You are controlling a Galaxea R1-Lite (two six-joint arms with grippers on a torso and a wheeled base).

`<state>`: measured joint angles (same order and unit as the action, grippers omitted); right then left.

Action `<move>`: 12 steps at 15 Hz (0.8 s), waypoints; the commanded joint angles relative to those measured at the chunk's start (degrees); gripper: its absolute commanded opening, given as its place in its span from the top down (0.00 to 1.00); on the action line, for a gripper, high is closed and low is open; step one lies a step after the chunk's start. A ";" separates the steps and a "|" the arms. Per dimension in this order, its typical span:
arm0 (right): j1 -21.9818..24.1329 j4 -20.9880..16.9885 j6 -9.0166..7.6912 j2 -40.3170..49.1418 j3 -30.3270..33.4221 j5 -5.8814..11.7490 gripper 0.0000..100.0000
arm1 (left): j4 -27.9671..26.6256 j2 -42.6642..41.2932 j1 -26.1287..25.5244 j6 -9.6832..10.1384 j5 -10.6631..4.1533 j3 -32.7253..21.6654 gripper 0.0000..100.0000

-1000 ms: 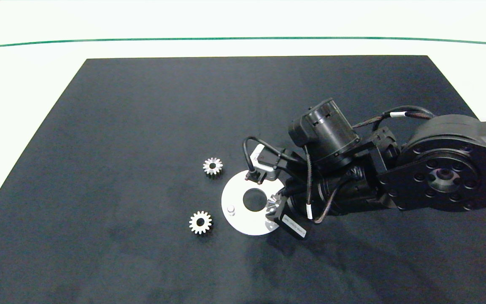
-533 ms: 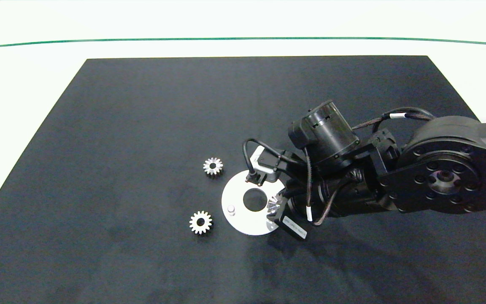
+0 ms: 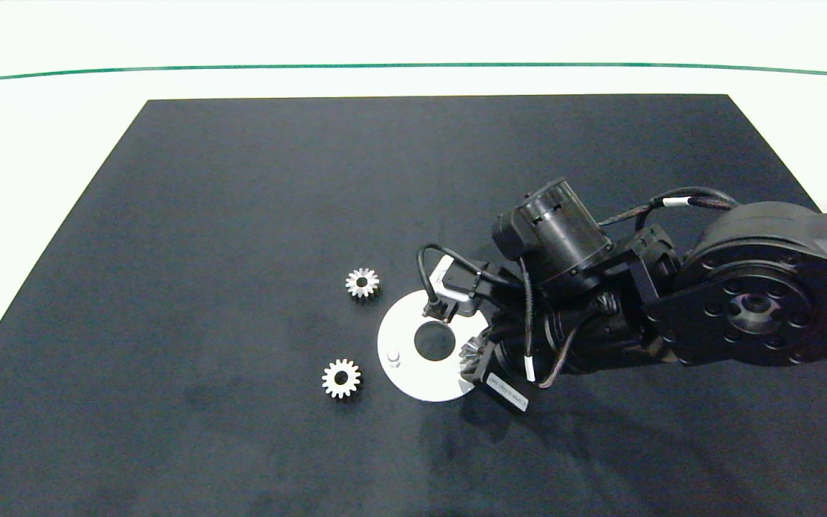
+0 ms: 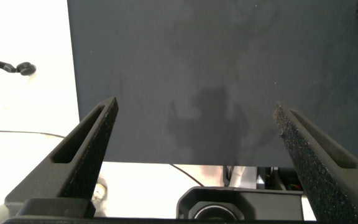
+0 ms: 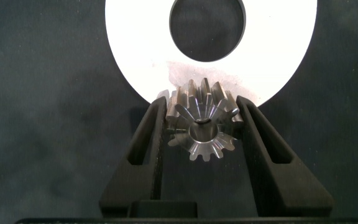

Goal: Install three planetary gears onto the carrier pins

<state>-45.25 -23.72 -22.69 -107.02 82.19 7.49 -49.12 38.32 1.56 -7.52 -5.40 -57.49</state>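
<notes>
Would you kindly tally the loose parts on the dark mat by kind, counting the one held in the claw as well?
Planetary gears: 3 – one and another lying on the mat, one gripped in the right claw over the disc's edge.
White carrier disc: 1.
Total: 4 parts.

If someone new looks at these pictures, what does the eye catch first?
The right gripper, clamping a planetary gear over the white disc's rim. Then two loose gears on the black mat, left of the disc.
</notes>
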 commanded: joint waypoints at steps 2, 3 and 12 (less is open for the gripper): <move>-0.10 0.17 -0.16 -0.12 0.08 -0.01 0.75 | -0.28 0.01 0.02 -0.04 -0.05 0.01 0.00; -0.10 0.17 -0.16 -0.12 0.08 -0.01 0.75 | -0.28 0.01 0.02 -0.04 -0.05 0.01 0.00; -0.10 0.26 -0.16 -0.12 0.08 0.07 0.00 | -0.19 0.01 0.11 -0.04 -0.05 0.01 0.00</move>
<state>-45.34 -23.26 -22.71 -107.17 82.30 7.50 -49.08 38.25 1.56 -7.52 -5.40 -57.49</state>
